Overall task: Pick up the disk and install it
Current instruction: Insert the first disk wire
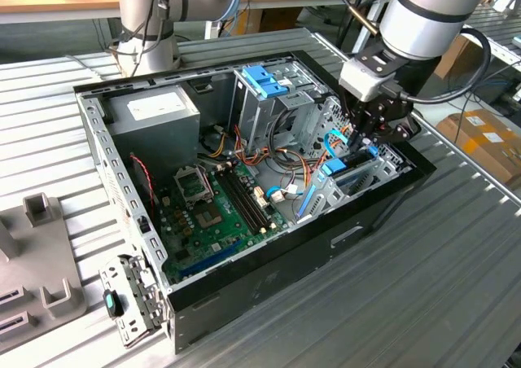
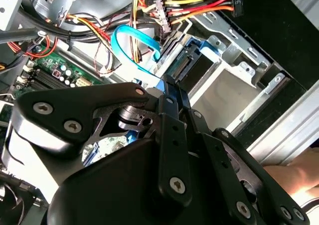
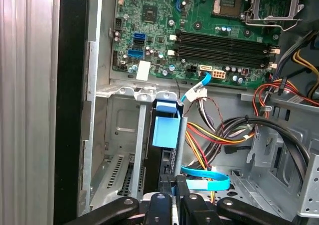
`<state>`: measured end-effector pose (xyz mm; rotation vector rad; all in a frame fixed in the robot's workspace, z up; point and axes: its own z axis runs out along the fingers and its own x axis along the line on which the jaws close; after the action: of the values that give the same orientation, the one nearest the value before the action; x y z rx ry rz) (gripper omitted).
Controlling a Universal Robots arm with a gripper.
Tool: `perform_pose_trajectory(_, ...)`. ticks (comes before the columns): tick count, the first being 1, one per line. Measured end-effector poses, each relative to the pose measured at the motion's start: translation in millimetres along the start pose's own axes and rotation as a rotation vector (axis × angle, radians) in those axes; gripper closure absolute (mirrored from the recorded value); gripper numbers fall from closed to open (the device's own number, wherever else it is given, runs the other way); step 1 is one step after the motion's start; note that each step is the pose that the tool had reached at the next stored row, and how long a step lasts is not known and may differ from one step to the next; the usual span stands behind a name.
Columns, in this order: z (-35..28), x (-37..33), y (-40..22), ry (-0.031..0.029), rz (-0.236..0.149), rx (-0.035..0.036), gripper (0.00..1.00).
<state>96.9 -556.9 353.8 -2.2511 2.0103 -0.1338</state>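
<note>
The fingers (image 3: 160, 200) were closed at the top of the disk (image 3: 165, 163), which sat on edge in its blue frame (image 3: 166, 128) in the bay (image 3: 124, 130) in the computer case (image 1: 269, 278).

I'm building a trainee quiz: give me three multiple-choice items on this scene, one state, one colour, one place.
1. The computer case is: A) open B) closed C) overturned.
2. The frame on the disk is: A) red B) yellow C) blue.
3. The end effector is: A) outside the case B) at its drive bay C) raised high above it.
Key: A, the motherboard lies exposed; C, blue shows in the first wrist view; B, it hangs at the bay in the exterior view.
</note>
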Motion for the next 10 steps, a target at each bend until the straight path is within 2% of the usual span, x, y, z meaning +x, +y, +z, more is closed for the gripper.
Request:
perform_pose_trajectory(2, 0.0, 0.0, 0.0, 0.0001, 0.0, 0.0, 0.84)
perform_pose_trajectory(4, 0.1, 0.0, 0.1, -0.0039, 0.001, 0.0005, 0.84)
perform_pose_trajectory(10, 0.0, 1.6, 0.3, -0.0045, 0.001, 0.0005, 0.84)
